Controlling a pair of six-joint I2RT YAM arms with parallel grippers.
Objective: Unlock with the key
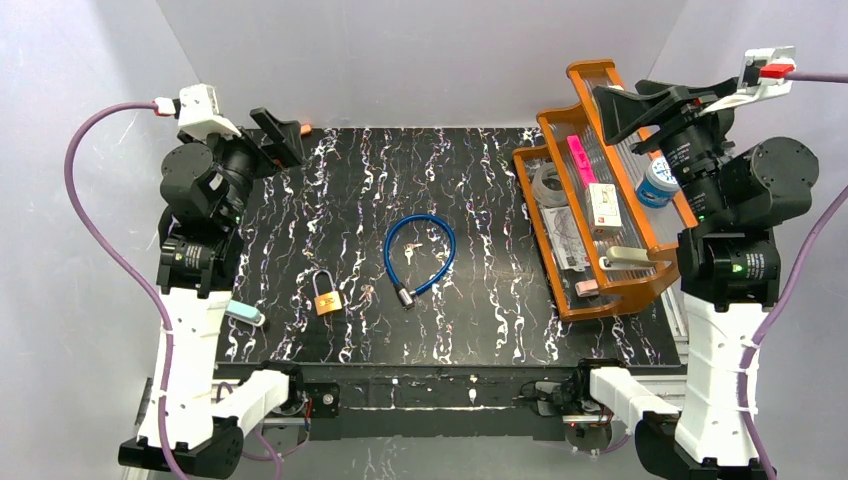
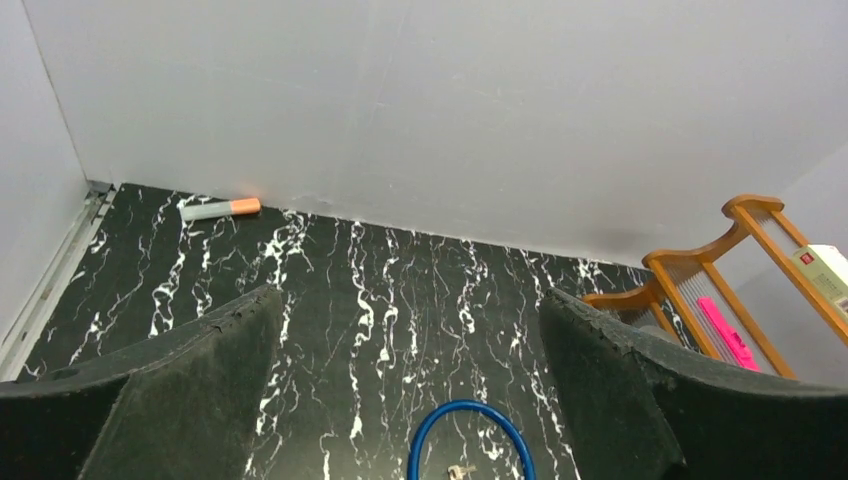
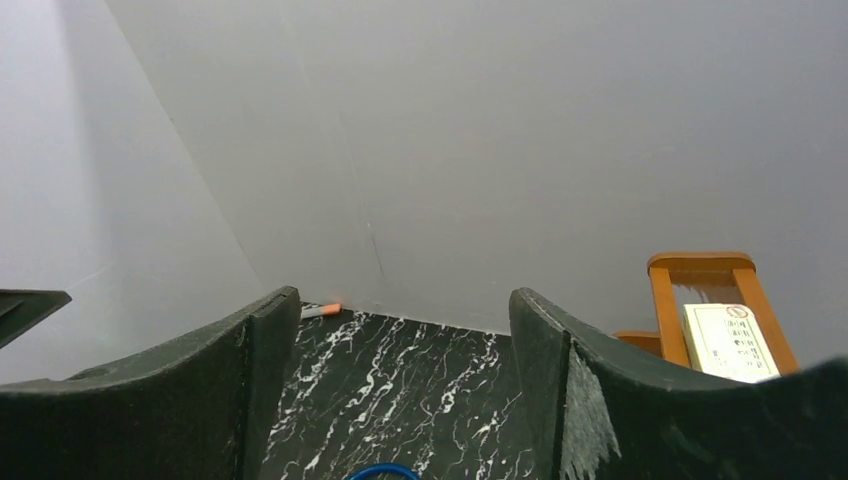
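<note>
Currently both tools are released and empty, the left tool [image 2: 410,310] and the right tool [image 3: 395,305] raised off the marbled surface [image 1: 480,320]. The brass padlock [image 1: 328,300] lies flat front-left, and small keys [image 1: 413,251] rest inside the blue cable loop [image 1: 452,248]. I expect a key to be thin, light and slippery, so I'd pinch its bow. The padlock looks dense and hard; I'd clamp its flat body.

Orange rack [image 1: 620,296] on black marbled table [image 1: 480,330]
Holding pink highlighter [image 1: 580,158], tape roll [image 1: 548,185], white box [image 1: 603,208]; marker [image 2: 220,208] by far wall
</note>
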